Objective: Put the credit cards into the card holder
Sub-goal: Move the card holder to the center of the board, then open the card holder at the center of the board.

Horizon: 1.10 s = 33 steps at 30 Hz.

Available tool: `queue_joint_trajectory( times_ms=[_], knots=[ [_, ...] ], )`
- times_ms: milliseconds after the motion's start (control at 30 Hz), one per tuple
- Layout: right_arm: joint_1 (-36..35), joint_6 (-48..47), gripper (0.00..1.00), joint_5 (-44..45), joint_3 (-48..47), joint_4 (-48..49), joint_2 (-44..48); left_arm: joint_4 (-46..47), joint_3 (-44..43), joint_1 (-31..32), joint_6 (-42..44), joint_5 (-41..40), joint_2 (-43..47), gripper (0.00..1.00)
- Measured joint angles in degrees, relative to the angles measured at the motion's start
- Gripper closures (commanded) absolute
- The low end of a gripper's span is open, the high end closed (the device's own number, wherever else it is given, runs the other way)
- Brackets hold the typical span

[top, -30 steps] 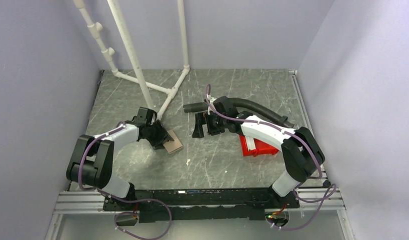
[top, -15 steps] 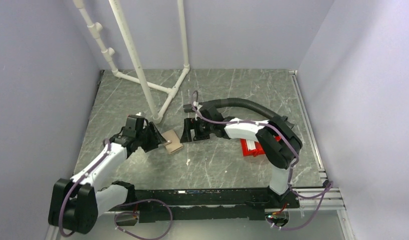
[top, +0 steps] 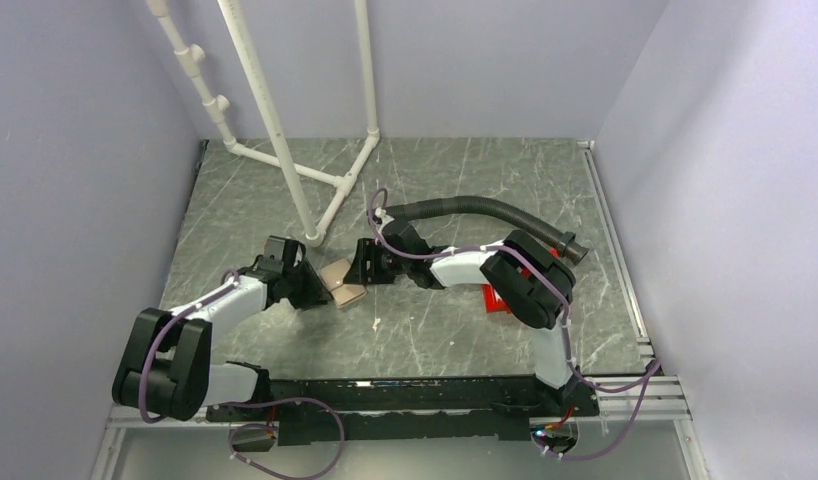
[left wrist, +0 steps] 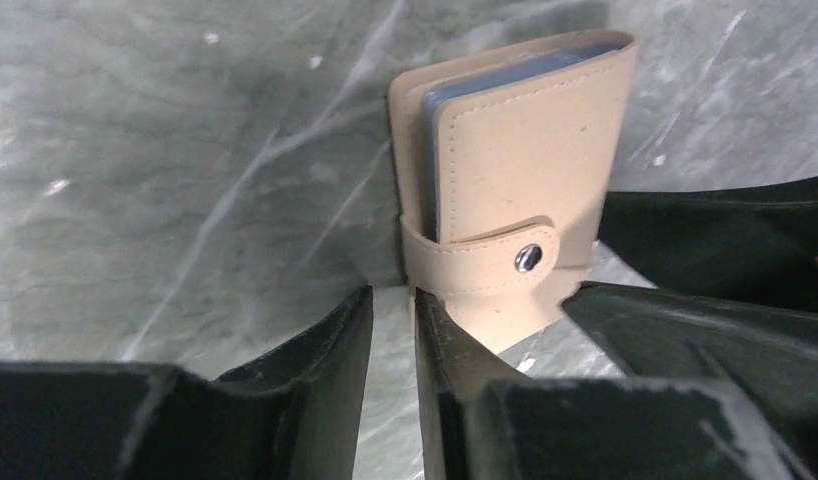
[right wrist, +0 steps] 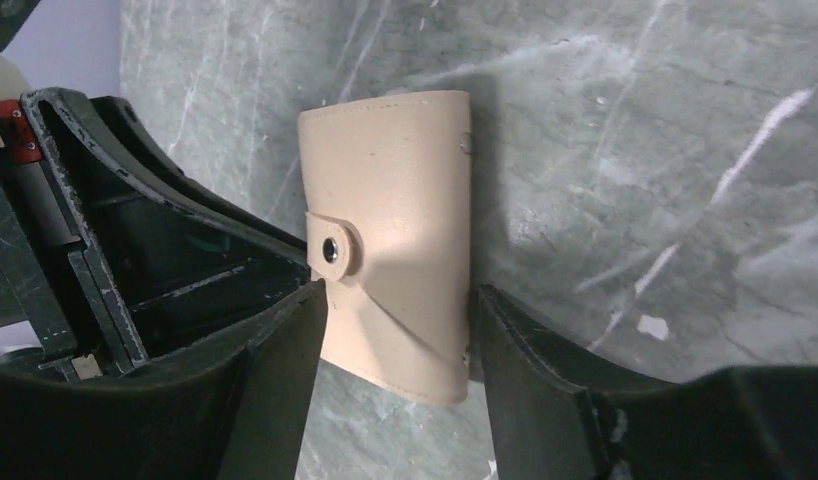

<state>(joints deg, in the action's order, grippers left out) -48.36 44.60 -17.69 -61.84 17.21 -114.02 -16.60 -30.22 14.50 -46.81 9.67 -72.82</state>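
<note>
Now closes right fingers at card holder's right side, cover bowed, strap snapped shut, near the table's [right wrist: 635,150] middle. Left fingers [left wrist: 325,360] nearly together, at its left side, by the strap; cannot tell whether pinching it.

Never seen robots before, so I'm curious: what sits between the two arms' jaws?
The tan card holder, strap snapped shut. The top view shows it between both arms' jaws; the left wrist view shows the right jaws at its right side.
</note>
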Motion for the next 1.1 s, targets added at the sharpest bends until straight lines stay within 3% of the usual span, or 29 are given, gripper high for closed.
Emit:
queue_joint_trajectory(
  times_ms=[167, 233, 300, 400, 500, 633, 933, 1100],
  knots=[
    [-0.09, 1.51, 0.54, -1.46, 0.59, 4.39, -1.62, 6.14, 1.25, -0.2, -2.21, 3.34, -3.06, 0.83],
    [0.31, 1.95, 0.68, -1.75, 1.44, 5.92, -1.73, 7.96, 1.84, -0.22, -2.67, 4.11, -3.43, 0.86],
    [0.7, 2.4, 0.89, -2.03, 2.32, 7.43, -2.01, 9.99, 2.51, -0.2, -3.28, 5.01, -3.87, 0.87],
    [1.55, 3.52, 1.0, -3.1, 3.41, 10.25, -2.03, 10.47, 2.67, -0.15, -3.5, 5.35, -3.91, 0.78],
    [1.77, 3.3, 1.0, -3.15, 4.55, 11.89, -1.01, 9.97, 2.45, 0.0, -3.08, 5.22, -3.58, 0.62],
    [1.62, 1.44, 1.0, -1.84, 6.34, 10.93, 2.49, 6.21, 2.08, 0.96, -1.49, 3.54, 0.13, 0.53],
    [-2.71, -3.45, 1.0, 2.01, 7.37, 4.35, 6.54, -3.69, -3.56, 5.95, -1.03, -0.37, 7.08, 0.5],
    [-4.0, -4.46, 1.0, 5.25, 7.23, 1.55, 8.17, -5.97, -10.56, 10.84, -2.71, -5.44, 2.51, 0.6]
  ],
)
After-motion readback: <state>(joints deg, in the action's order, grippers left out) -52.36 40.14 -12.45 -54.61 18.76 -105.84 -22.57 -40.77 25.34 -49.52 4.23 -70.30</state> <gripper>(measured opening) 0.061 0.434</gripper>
